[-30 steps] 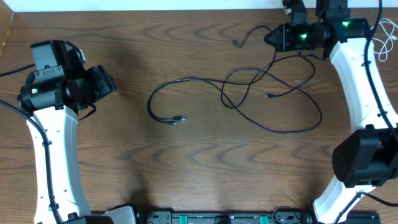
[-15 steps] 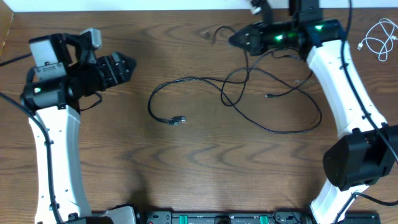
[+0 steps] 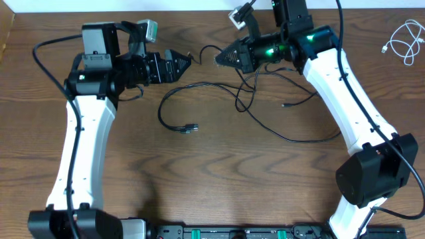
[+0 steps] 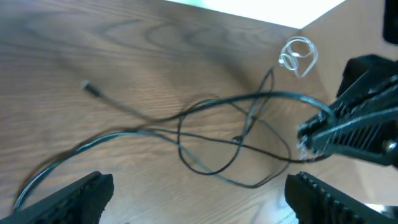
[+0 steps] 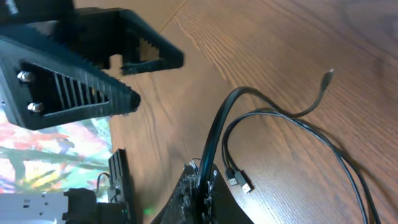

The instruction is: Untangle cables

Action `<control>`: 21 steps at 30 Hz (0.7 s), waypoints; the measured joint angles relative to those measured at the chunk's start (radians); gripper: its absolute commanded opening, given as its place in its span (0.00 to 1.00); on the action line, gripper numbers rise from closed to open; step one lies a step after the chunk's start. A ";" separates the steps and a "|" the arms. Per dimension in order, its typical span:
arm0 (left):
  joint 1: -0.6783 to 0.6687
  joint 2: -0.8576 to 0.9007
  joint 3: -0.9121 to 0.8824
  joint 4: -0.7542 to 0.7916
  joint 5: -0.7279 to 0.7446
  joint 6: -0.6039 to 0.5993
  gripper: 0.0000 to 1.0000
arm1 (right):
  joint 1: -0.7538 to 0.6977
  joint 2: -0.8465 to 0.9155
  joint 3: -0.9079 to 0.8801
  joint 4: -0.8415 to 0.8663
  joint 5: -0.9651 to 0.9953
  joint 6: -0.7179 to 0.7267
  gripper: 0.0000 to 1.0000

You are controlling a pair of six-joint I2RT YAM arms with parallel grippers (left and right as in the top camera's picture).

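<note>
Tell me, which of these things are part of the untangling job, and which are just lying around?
Part of the job: black cable, pinched in the right hand; left hand, open.
Just there: white cable, coiled apart in the far right corner; wooden table; black strip with green parts at the near edge.

On table centre: long cable; short cable at far-right rear corner, well apart.
</note>
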 measured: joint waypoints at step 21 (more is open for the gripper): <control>0.000 0.235 0.000 0.217 0.511 0.155 0.91 | 0.021 0.000 0.000 -0.023 -0.092 0.000 0.01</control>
